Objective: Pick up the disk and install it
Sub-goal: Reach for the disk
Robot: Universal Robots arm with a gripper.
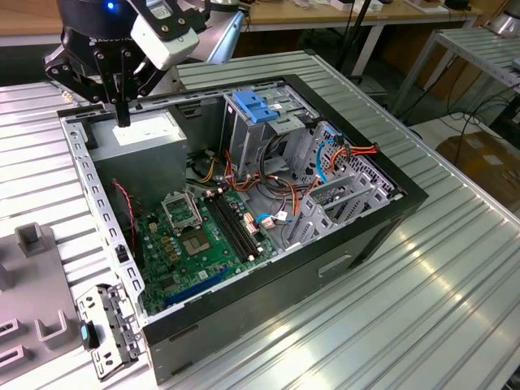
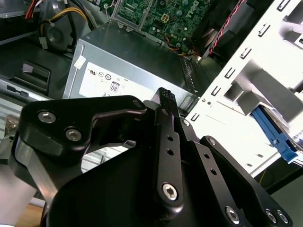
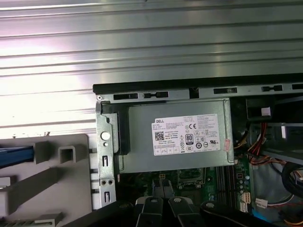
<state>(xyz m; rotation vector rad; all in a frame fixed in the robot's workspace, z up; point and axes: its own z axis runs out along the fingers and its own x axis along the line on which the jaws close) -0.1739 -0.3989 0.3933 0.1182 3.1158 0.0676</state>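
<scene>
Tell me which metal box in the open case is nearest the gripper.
The grey power-supply box with the white sticker: the gripper hangs over it; the blue-topped metal cage stands farther off.

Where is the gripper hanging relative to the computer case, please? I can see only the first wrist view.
Observer: In the exterior view the gripper hangs over the power supply, in the case's corner at the exterior view's left.
Operator: Thank you. Is it carrying anything?
Observer: No; that view shows its fingers together, nothing between them.
Operator: Is the blue-edged thing beside the grey fixture the disk?
Observer: Probably; the second wrist view shows its blue rail lying outside the case frame, apart from the gripper.
</scene>
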